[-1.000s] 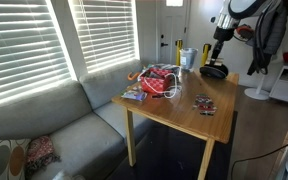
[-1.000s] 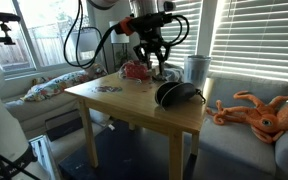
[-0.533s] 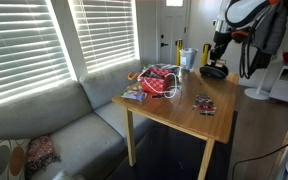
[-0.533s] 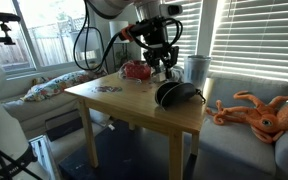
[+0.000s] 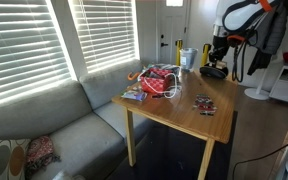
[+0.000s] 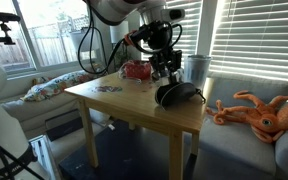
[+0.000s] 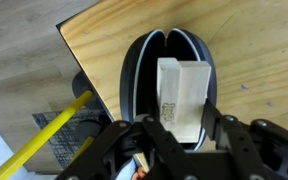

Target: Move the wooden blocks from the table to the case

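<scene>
In the wrist view my gripper (image 7: 181, 124) is shut on a pale tan wooden block (image 7: 179, 82) with a small printed mark. It holds the block upright right over the black rounded case (image 7: 134, 75), which lies on the wooden table. In both exterior views the gripper (image 5: 216, 57) (image 6: 167, 70) hangs just above the case (image 5: 214, 72) (image 6: 176, 96) at the table's corner. I cannot make out any other wooden blocks on the table.
A red-and-white bundle (image 5: 159, 80) (image 6: 137, 70) and a pale cup (image 5: 187, 58) (image 6: 195, 68) stand near the case. A flat dark reddish patterned item (image 5: 204, 104) lies mid-table. A yellow stick (image 7: 54, 135) stands upright beyond the table edge. An orange octopus toy (image 6: 259, 112) is on the couch.
My gripper has moved with the block sideways toward the case and lower, ending right above it. Nothing else has moved.
</scene>
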### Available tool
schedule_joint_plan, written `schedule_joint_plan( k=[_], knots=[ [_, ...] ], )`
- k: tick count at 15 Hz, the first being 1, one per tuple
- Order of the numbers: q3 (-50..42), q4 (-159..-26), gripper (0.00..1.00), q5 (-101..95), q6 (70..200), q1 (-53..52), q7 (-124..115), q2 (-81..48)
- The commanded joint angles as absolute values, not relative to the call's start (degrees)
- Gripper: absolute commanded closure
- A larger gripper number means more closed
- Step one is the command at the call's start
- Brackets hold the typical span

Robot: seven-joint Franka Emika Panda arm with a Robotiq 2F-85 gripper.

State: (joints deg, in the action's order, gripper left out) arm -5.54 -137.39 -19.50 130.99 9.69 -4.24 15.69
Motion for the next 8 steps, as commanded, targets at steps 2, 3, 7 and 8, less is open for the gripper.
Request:
schedule_joint_plan(
  k=[2, 3, 7, 8],
  knots=[
    [-4.9, -134.8, 0.81, -22.2, 131.5, 10.3, -6.3, 13.5],
    [-5.0, -134.5, 0.81, -22.6, 131.9, 10.4, -6.3, 12.9],
    [-5.3, -133.7, 0.65, -22.5, 133.1, 10.1, -5.7, 11.5],
    [-5.3, -133.5, 0.31, -22.5, 133.5, 10.1, -5.7, 11.3]
  ],
)
